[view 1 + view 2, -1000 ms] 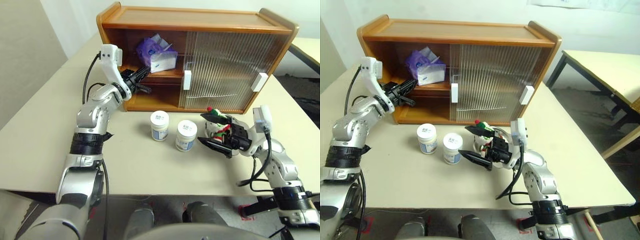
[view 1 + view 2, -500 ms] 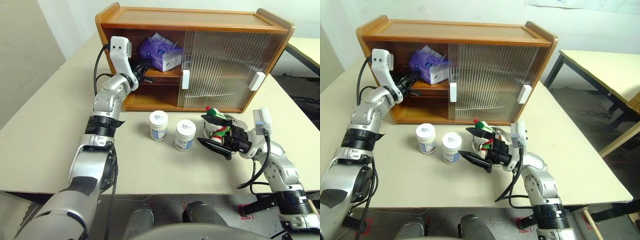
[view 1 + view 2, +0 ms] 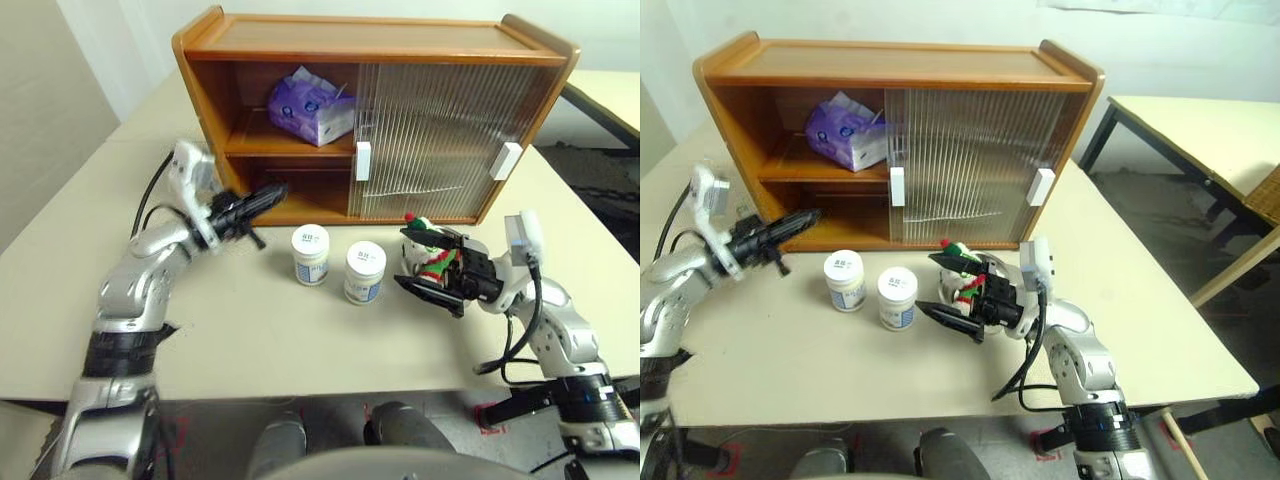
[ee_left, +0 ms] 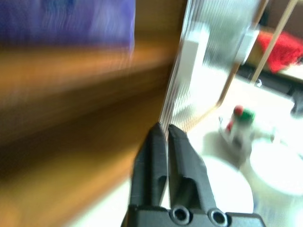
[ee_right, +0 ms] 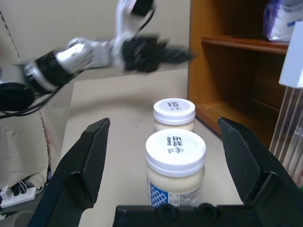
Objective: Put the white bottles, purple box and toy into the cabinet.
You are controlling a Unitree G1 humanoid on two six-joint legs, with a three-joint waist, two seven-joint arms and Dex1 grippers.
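Two white bottles [image 3: 311, 253]: standing upright side by side on the bench [image 3: 300, 340], just in front of the cabinet's open half; not yet shelved, so likely next in line.
Bottle look: squat white jars, white screw lids with small print on top, pale blue-printed labels; second bottle [image 3: 364, 272] sitting nearer the right claw.
Purple box [image 3: 310, 105]: lying on the middle shelf of the cabinet [image 3: 375, 40], left side, white tissue sticking up from its top; this item is reading as done.
Cabinet: orange-brown wood; both ribbed sliding doors [image 3: 430, 140] are sitting over the right part, leaving the left bay open for loading.
Toy [image 3: 432, 252]: white plush with red-and-green stripes and hat, sitting on the bench just beside the right claw, apart from the bottles.
Left claw [image 3: 262, 195]: hanging empty above the bench before the open bay, fingers nearly together with a thin gap, pointing toward the bottles.
Right claw [image 5: 165, 156]: jaws standing wide apart, gripping nothing, framing the nearer bottle; seemingly lining up a grasp.
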